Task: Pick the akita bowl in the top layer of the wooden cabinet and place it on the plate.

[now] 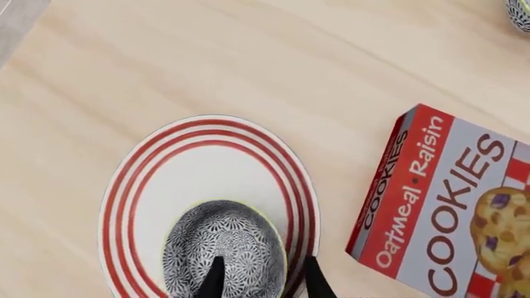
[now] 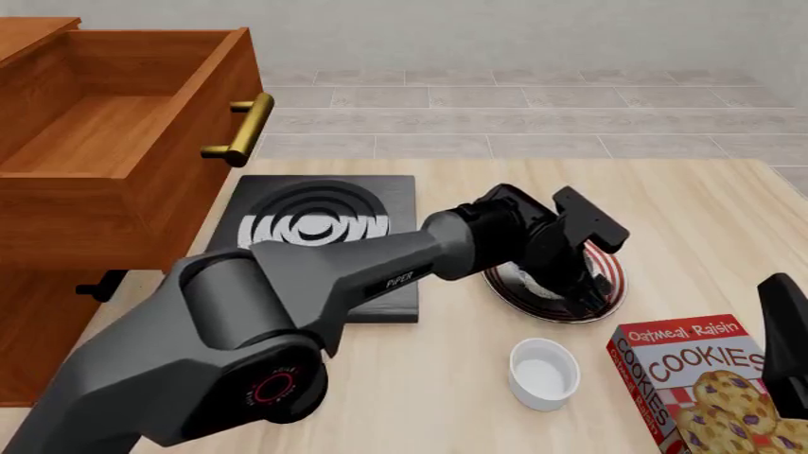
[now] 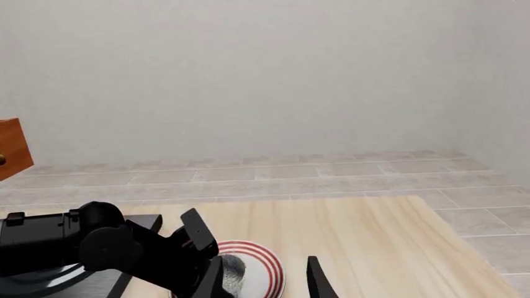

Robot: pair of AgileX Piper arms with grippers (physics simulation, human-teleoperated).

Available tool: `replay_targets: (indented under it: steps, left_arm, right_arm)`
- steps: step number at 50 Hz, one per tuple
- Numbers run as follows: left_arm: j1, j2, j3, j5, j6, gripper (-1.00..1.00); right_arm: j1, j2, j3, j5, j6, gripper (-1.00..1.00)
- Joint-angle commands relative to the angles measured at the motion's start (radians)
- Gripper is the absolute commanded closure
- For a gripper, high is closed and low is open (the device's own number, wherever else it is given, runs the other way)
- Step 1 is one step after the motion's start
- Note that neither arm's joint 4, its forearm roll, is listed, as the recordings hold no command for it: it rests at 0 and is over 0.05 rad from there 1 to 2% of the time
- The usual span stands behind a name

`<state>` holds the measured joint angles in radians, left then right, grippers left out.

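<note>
The akita bowl [image 1: 223,245], white with a dense dark pattern, sits on the red-ringed white plate [image 1: 207,155]. My left gripper [image 1: 263,266] is open just over it. One finger [image 1: 215,279] is over the bowl's inside and the other finger [image 1: 314,279] is outside its rim. In the front view the left gripper [image 2: 584,289] covers most of the bowl and part of the plate [image 2: 614,270]. The wooden cabinet [image 2: 51,312] stands at the left with its top layer [image 2: 127,132] pulled out. My right gripper [image 3: 263,279] is open at the right edge of the table [image 2: 785,326].
A black stove [image 2: 328,227] with white rings lies between cabinet and plate. A plain white cup [image 2: 543,374] and an oatmeal raisin cookie box [image 2: 701,378] sit in front of the plate. A patterned round edge [image 1: 520,12] shows in the left wrist view's corner.
</note>
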<state>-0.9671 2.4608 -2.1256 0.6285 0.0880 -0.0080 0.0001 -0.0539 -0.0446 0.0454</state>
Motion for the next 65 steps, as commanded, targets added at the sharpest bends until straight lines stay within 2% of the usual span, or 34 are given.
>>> replay_targets:
  steps: [1,27,35,45,65]
  left_arm:
    - [-0.006,-0.008,-0.001,0.007,0.007,-1.0]
    - [-0.018,-0.027,0.004,0.007,-0.001,-1.0]
    - [-0.017,-0.014,-0.059,0.039,-0.003,-1.0]
    - [-0.026,-0.038,-0.064,0.047,-0.005,-1.0]
    - [-0.037,-0.165,-0.002,0.049,0.004,-1.0]
  right_arm:
    - [0.002,0.0,-0.004,0.001,-0.003,-1.0]
    - [0.004,0.0,-0.003,-0.001,-0.007,-1.0]
    - [0.006,0.0,-0.002,-0.001,-0.009,-1.0]
    - [0.008,0.0,-0.003,-0.002,-0.014,-1.0]
    - [0.018,0.0,-0.005,-0.013,-0.035,-1.0]
